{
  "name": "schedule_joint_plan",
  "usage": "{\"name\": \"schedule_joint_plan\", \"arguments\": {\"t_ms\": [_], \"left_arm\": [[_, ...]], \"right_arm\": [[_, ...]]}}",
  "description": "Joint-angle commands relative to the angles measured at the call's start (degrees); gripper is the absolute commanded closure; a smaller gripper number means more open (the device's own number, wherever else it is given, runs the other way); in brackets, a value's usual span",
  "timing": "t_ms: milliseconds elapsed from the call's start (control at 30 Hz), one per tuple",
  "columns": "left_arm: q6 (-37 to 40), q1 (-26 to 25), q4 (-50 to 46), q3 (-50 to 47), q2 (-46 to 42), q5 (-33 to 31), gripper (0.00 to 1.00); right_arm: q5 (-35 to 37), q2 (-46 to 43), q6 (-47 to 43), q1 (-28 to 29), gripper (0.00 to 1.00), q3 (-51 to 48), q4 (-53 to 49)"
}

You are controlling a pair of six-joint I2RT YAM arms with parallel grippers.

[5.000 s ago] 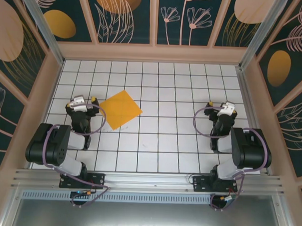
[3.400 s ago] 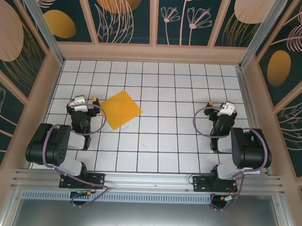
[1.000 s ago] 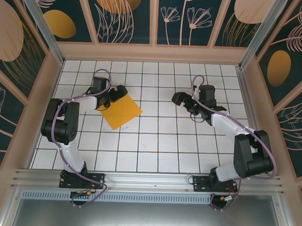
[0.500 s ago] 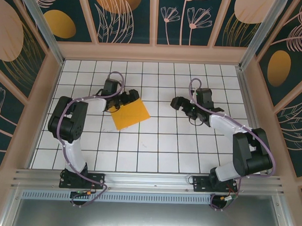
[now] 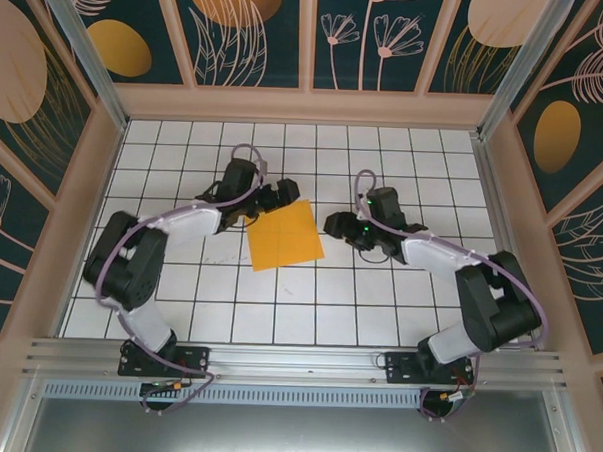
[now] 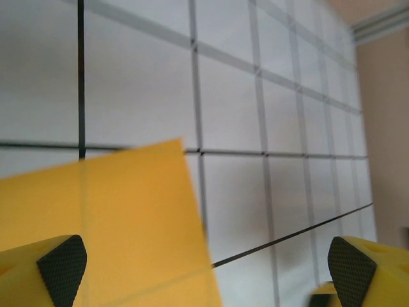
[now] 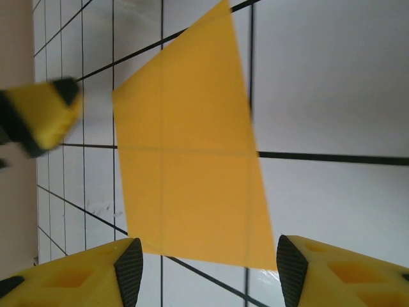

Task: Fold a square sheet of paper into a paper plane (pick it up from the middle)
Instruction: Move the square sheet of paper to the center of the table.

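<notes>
At the near edge, both arm bases sit bolted to the aluminium rail [image 5: 295,371], and both arms bend inward toward the middle of the table. They meet at the square sheet of paper [image 5: 284,235], which lies flat and unfolded on the tiles, turned slightly askew to the grid. It is thin enough for the black lines to show faintly through it in the wrist views.

The right gripper [image 5: 340,226] is low beside the sheet's right edge. Its yellow fingers are spread apart and hold nothing, and in its own camera the whole sheet [image 7: 192,173] lies ahead of the gap. The left gripper [image 5: 278,197] is at the far left corner, its jaws wide and empty, with one pad [image 6: 61,268] low over the paper [image 6: 115,211]. Whether that pad touches the sheet cannot be told.

The two arms flanking the sheet looks like a set-up for taking it from the middle — one side to steady it, the other to lift. No crease is made yet, so the folding has likely not begun.

Beyond the paper, the white grid table [image 5: 398,310] runs back to a pale wooden frame [image 5: 307,104]. Behind that are dark leafy wallpaper panels [image 5: 390,40] with orange ovals — close in colour to the paper, but on the walls.
</notes>
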Motion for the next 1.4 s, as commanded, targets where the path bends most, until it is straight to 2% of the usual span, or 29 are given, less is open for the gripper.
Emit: {"name": "schedule_joint_plan", "arguments": {"t_ms": [0,167,300,500,700,967,1167,1367], "left_arm": [[2.8,0.3,-3.9,-3.1,-9.3,-8.3,0.01],[4.3,0.4,-7.1,-8.6,-17.8,-10.8,0.01],[2.7,0.4,-6.4,-14.7,-24.4,-12.3,0.01],[0.5,0.4,-3.8,-22.4,-33.1,-14.3,0.01],[-2.1,0.3,0.7,-27.1,-35.7,-11.3,0.01],[-5.3,0.4,4.9,-29.5,-35.6,-8.5,0.01],[-5.7,0.3,5.6,-29.8,-35.8,-7.5,0.01],[-4.7,0.4,3.3,-31.1,-40.2,-11.5,0.01]], "right_arm": [[-0.6,5.7,0.7,3.0,0.4,6.2,1.0],[0.0,14.7,1.0,6.2,0.41,14.3,-0.9],[-0.1,20.6,0.7,7.7,0.41,20.1,-2.3],[2.1,25.8,1.0,7.9,0.43,23.0,-4.4],[7.6,23.4,2.6,7.0,0.45,15.8,-5.3],[12.6,12.4,7.3,6.2,0.46,2.2,-2.0],[11.9,8.0,4.8,5.9,0.46,3.8,-4.9],[9.8,8.3,2.7,8.8,0.46,8.7,-5.3]]}}
